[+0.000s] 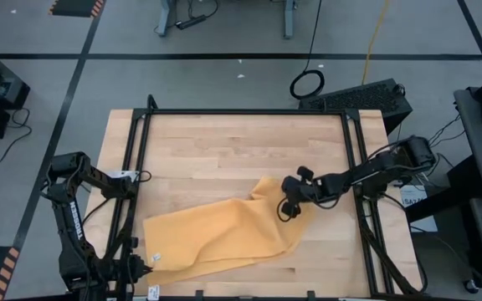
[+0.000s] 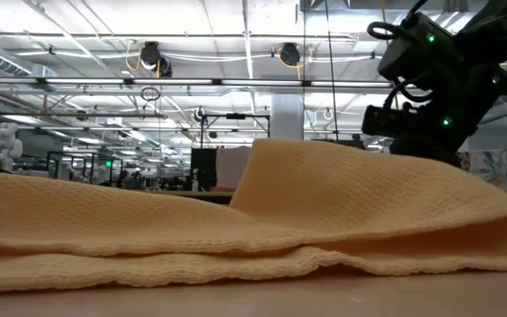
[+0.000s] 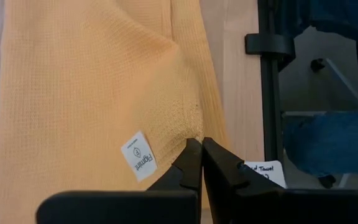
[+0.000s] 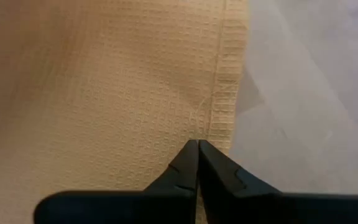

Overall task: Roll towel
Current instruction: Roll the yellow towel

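The towel [image 1: 216, 238] lies spread and rumpled across the near half of the desk [image 1: 224, 142], running slantwise from the near left corner up toward the middle right. It is not rolled at all yet, and the low view shows a loose fold along its front edge.

Your left gripper [image 3: 196, 152] sits at the towel's near left corner, its fingers pressed together on the cloth just beside the small white label [image 3: 139, 155]; the weave puckers there, so it looks like a pinch on the corner. Your right gripper [image 4: 197, 149] is over the towel's far right end, fingers pressed together at the stitched hem [image 4: 225, 93]. Whether they have actually caught cloth or only rest on it, the wrist view doesn't settle.

To do this step well, confirm the right pinch first: lift slightly and check that the hem rises with the fingers. Then draw the two ends apart just enough to flatten the rumples before you start turning. Begin the roll from one short end, keep both edges level, and move slowly so the soft cloth doesn't slide on the wood.
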### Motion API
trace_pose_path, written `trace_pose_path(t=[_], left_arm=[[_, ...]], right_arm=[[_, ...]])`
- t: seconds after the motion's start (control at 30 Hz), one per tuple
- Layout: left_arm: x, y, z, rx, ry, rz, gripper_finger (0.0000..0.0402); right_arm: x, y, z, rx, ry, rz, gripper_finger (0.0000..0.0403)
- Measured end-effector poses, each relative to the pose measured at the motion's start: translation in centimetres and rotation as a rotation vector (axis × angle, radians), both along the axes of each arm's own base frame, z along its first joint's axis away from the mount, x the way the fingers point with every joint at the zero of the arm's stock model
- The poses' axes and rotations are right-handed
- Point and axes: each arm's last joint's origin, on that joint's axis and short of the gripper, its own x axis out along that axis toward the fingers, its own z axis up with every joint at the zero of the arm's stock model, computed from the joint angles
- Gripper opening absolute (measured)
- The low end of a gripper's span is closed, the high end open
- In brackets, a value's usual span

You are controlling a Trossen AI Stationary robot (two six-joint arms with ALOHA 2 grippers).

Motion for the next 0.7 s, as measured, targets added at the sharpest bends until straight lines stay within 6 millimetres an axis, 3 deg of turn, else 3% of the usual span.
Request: trace_pose_path(t=[0.27,0.5,0.7], left_arm=[[0.0,0.0,0.0,-0.002,0.001,0.008,0.0011],[-0.1,0.1,-0.1,-0.022,0.029,0.034,0.0011],[-0.1,0.1,-0.1,-0.023,0.036,0.033,0.0011]], right_arm=[[-1.2,-1.5,-0.3,-0.098,0.104,-0.093,0.0001],[-3.3,-2.6,0.5,-0.168,0.251,-0.227,0.0001],[-4.4,-3.0,1.3,-0.169,0.255,-0.329,0.0001]])
